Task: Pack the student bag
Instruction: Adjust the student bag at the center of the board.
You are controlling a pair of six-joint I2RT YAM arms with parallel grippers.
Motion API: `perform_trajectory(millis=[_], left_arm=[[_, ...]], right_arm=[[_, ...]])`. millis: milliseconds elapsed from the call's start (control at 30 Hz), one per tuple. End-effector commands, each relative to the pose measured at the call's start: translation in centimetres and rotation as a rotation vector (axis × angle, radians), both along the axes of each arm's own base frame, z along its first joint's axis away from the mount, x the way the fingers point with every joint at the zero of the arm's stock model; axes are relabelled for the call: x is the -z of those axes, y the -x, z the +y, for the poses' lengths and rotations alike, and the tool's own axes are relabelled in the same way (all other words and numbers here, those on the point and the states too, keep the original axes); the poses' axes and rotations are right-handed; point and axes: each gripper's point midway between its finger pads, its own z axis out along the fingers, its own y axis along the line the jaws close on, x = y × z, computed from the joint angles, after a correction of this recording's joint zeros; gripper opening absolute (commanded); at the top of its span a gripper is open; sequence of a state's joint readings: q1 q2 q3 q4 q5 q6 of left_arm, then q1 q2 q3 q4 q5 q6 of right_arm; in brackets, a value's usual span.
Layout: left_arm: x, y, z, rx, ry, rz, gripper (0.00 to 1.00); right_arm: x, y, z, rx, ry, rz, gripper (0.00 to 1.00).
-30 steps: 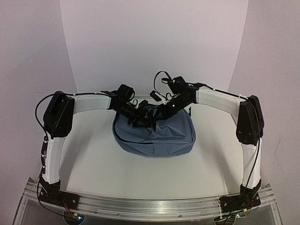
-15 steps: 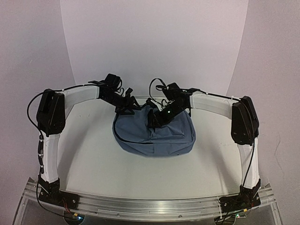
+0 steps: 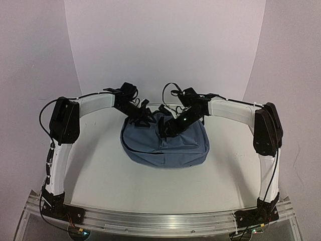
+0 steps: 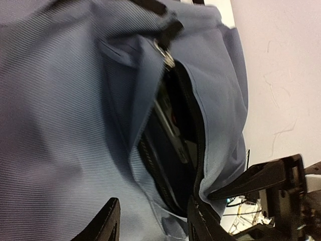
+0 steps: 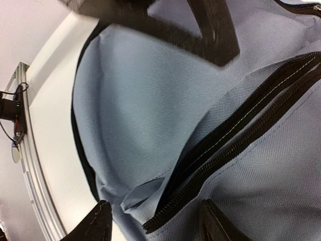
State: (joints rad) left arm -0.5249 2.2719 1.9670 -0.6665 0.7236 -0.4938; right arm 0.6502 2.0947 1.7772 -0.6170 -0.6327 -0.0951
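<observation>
**Left gripper (image 3: pixel 142 116) backs off to the far-left corner of the bag (image 3: pixel 170 148)**

Since 1 second ago the left gripper has drawn back from the middle of the bag to its far-left corner, and the right gripper (image 3: pixel 166 128) has sunk lower onto the bag's top.

From the left wrist we see that gripper's 2 fingers (image 4: pixel 108 223) standing apart. Blue cloth lies beyond the gap and nothing is pinched. 1 finger sits just beside the lip of an open pocket (image 4: pixel 175 145). A metal zip pull (image 4: pixel 168 55) hangs at the pocket's upper end, and we cannot make out the dark things inside.

The right gripper's jaws are also parted and hold nothing. A black zip (image 5: pixel 241 145) lies open and runs up and away from the gap between them, and a black finger of the left gripper crosses the cloth above.

Further out, the bag lies slumped on the white table (image 3: pixel 100 165), middle and towards the far side. 1 arm arches in from each side. A metal rail (image 3: pixel 175 221) runs along the near edge.
</observation>
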Motion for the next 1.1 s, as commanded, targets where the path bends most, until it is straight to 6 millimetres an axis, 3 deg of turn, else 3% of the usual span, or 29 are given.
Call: perform_trajectory(millis=[0, 100, 233, 300, 400, 467, 567, 700, 900, 1067], left_arm=[[0.4, 2.1, -2.0, 0.056, 0.014, 0.03, 0.46], [0.6, 1.7, -2.5, 0.039, 0.003, 0.028, 0.42], [0.7, 0.6, -2.5, 0.013, -0.035, 0.014, 0.22], [0.4, 0.2, -2.2, 0.002, -0.056, 0.0, 0.1], [-0.3, 0.0, -2.0, -0.007, -0.071, -0.019, 0.03], [-0.7, 0.1, -1.6, -0.017, -0.09, -0.021, 0.04], [-0.8, 0.2, -0.3, -0.057, -0.15, -0.029, 0.22], [0.0, 0.0, 0.8, -0.09, -0.202, -0.019, 0.34], [1.3, -0.3, -0.5, -0.071, -0.154, 0.025, 0.37], [1.3, -0.7, -1.7, -0.047, -0.092, 0.019, 0.32]], right_arm=[[-7.2, -0.6, -0.2, 0.006, -0.12, -0.047, 0.6], [-7.3, -2.6, -1.7, 0.061, -0.107, -0.07, 0.61], [-6.1, -6.4, -6.0, 0.173, -0.05, -0.09, 0.6], [-5.4, -7.0, -7.6, 0.184, -0.014, -0.108, 0.59], [-4.3, -6.7, -9.2, 0.169, 0.038, -0.124, 0.59], [-4.0, -6.3, -9.6, 0.162, 0.05, -0.125, 0.59], [-4.1, -6.0, -9.9, 0.16, 0.05, -0.124, 0.59], [-3.8, -6.1, -10.9, 0.183, 0.064, -0.119, 0.59], [-3.3, -6.9, -13.9, 0.246, 0.088, -0.087, 0.61], [-2.0, -7.1, -15.7, 0.274, 0.12, -0.055, 0.64]])
